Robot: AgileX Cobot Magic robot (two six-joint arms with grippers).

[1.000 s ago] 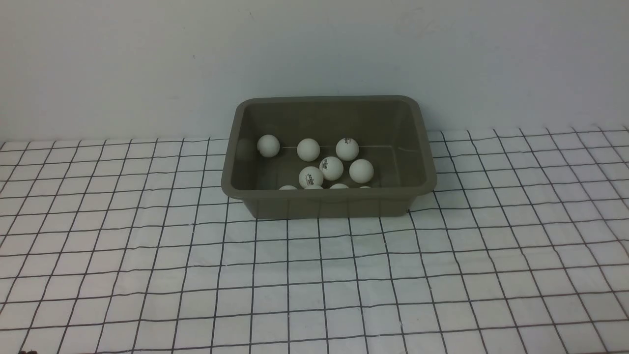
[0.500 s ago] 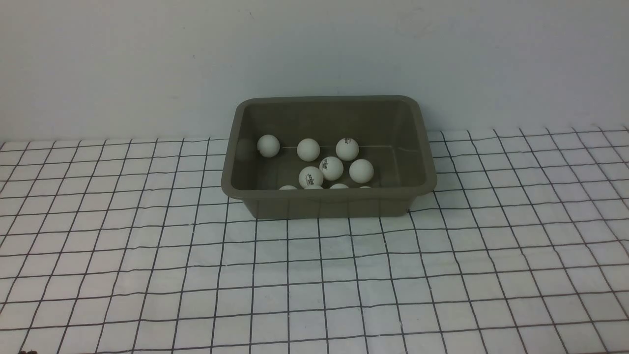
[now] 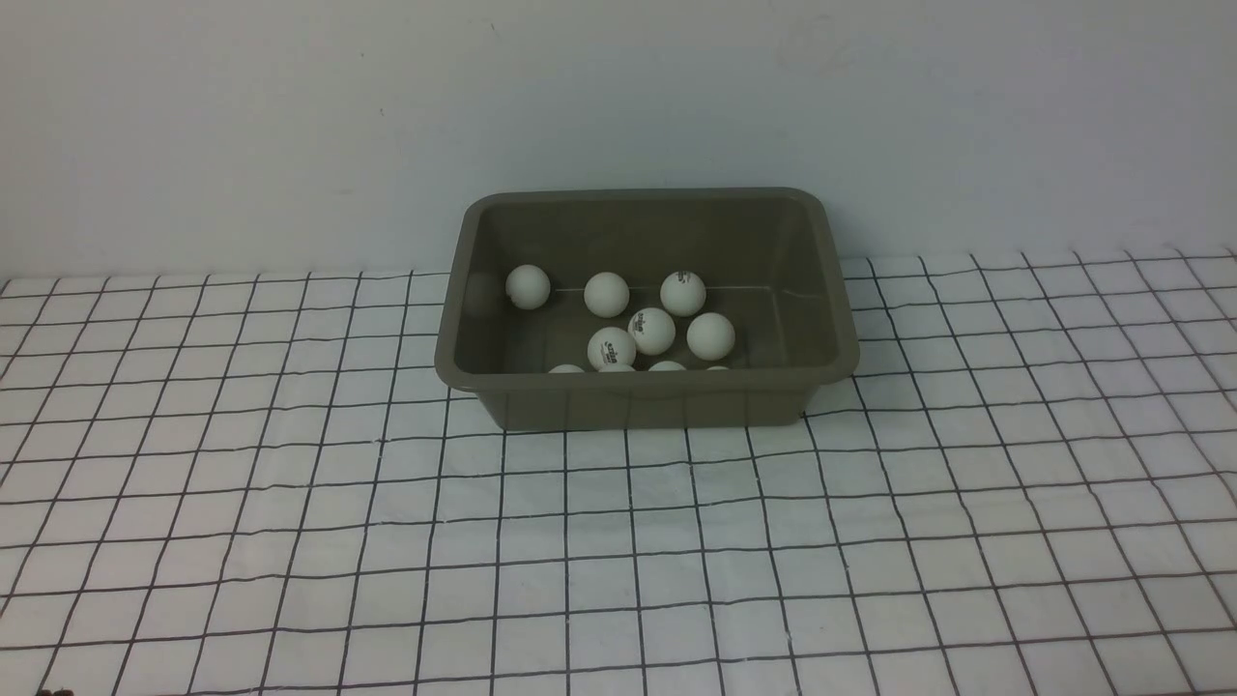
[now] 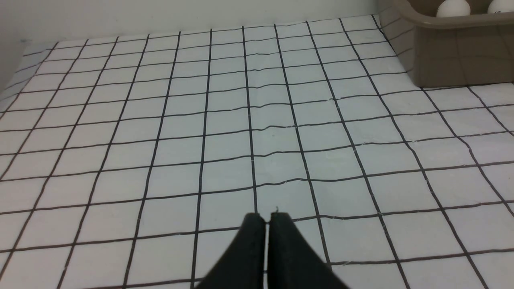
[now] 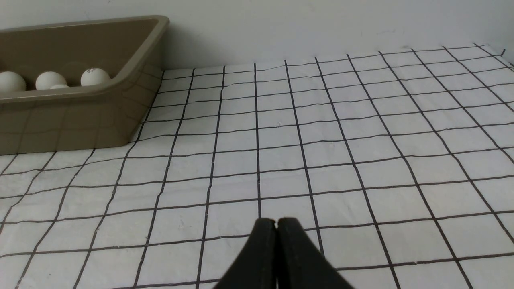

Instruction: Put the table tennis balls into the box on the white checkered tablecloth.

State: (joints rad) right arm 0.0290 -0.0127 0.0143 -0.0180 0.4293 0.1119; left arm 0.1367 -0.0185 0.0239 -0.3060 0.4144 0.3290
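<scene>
Balls in the box, both grippers pinched shut over bare cloth.

From the front, the box point(image 3: 646, 307) sits on the checkered tablecloth point(image 3: 618, 541) close to the plain wall point(image 3: 618, 97), and the balls point(image 3: 651, 331) lie loose on its floor, six in full sight and four more peeking over the near rim; no arm shows here. Over to the left wrist: the left gripper point(image 4: 267, 217) hangs above empty squares, dark fingers pressed together with nothing between them, the box corner point(image 4: 449, 48) well apart with two balls point(image 4: 453, 8) showing above its rim. On the right wrist: the right gripper point(image 5: 276, 222) likewise closed tight and empty, box point(image 5: 80, 100) well away, with balls point(image 5: 94, 77) visible inside.
</scene>
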